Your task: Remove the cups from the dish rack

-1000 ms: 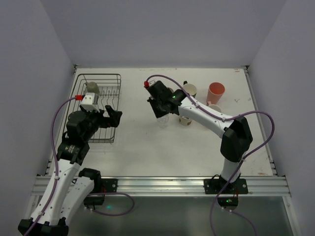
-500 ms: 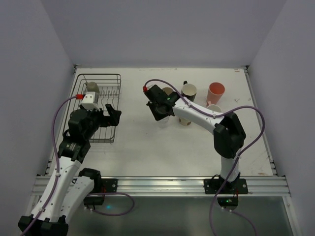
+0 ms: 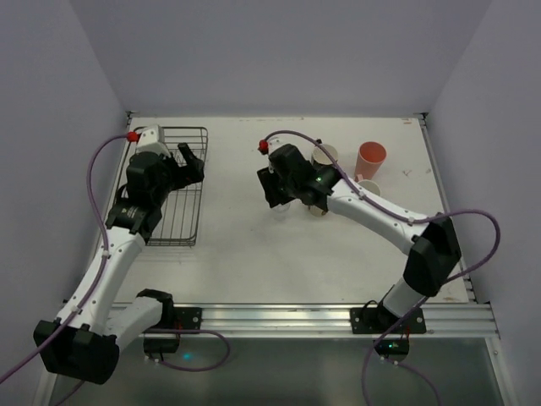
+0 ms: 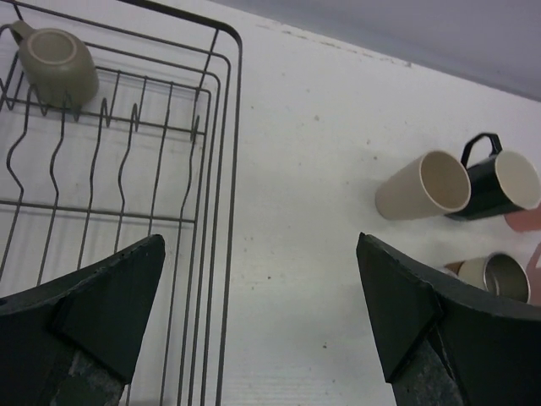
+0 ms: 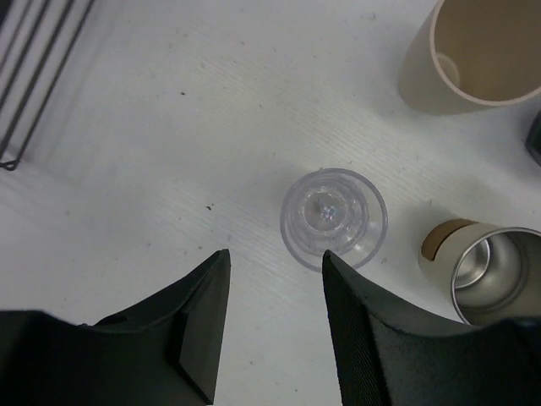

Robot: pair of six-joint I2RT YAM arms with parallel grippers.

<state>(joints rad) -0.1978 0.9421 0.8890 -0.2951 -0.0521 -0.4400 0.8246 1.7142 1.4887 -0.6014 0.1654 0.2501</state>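
The right gripper [image 5: 272, 258] hung over the table [image 3: 254, 254] with its fingers [image 5: 203, 321] spread and nothing between them. A clear glass [image 5: 332, 216] stood upright on the table just past the tips. It sat closer to the finger on the right side of the wrist view, and whether that finger brushed it could not be told. Near the glass, further right in that view, stood a steel-lined cup [image 5: 494, 271], and beyond it a beige tumbler [image 5: 456, 76], both upright with mouths up. From above, this gripper [image 3: 275, 190] sat near mid-table, with a black mug [image 3: 324, 155] just behind it and a salmon tumbler [image 3: 370, 159] further right, right beside another cup. The left gripper [image 4: 260, 254] was also released, its fingers [image 4: 110, 296] wide apart and empty. It was poised over the right-hand rim of the rack [image 4: 226, 127], one finger above the wires and the other above bare table. In the top view it [image 3: 193, 162] hovered over the rack's far half. One grey mug [image 4: 57, 63] sat inside the rack at its far left corner, handle pointing left, well away from the fingers. Through the left wrist view the beige tumbler [image 4: 423, 186] and black mug [image 4: 499, 186] showed touching side by side on the table, well apart from the rack.
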